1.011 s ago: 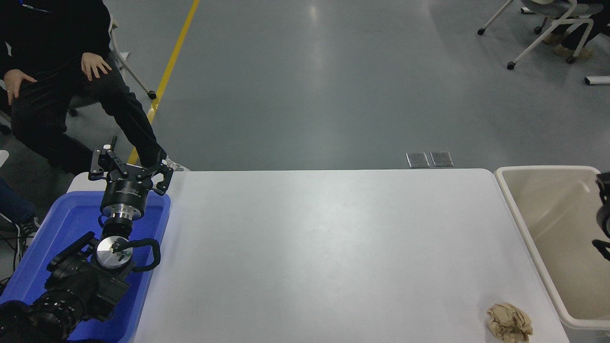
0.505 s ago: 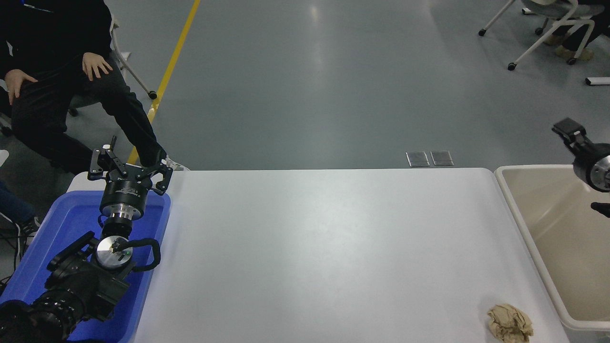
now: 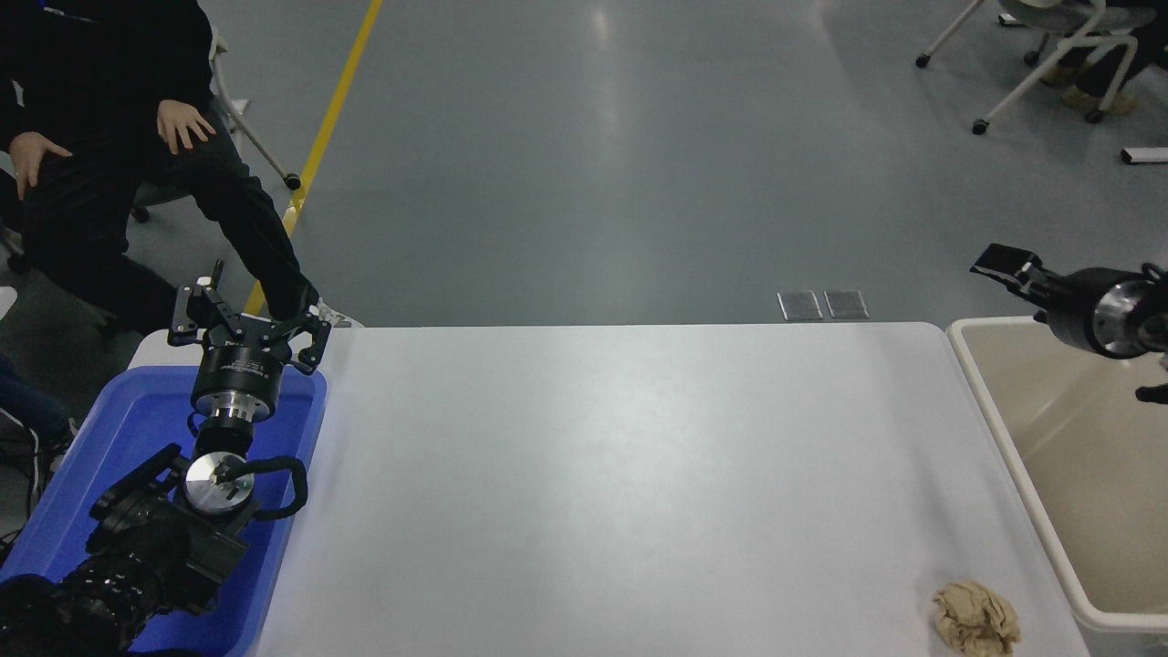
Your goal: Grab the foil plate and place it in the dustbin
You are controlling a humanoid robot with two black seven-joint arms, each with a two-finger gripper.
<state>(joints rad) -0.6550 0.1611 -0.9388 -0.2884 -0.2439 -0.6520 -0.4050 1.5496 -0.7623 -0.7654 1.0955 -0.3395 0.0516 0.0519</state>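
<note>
The foil plate is not in view anywhere on the table or in the visible part of the bin. The dustbin (image 3: 1068,429), a beige rectangular bin with a thick rim, stands against the table's right end, and the part of its inside that I can see holds nothing. My right gripper (image 3: 1001,260) comes in from the right edge, hovers above the bin's far left corner and points left. It holds nothing that I can see. My left gripper (image 3: 248,321) is open and parked over the blue tub at the lower left.
A crumpled tan paper ball (image 3: 975,619) lies near the white table's (image 3: 593,474) front right corner. A blue plastic tub (image 3: 137,429) sits at the left end. A person in black (image 3: 109,119) sits at the far left. Wheeled chairs (image 3: 1049,55) stand far right.
My right gripper has risen from the right edge over the bin and swung up and left, now above the bin's far left corner. The left arm has not moved.
</note>
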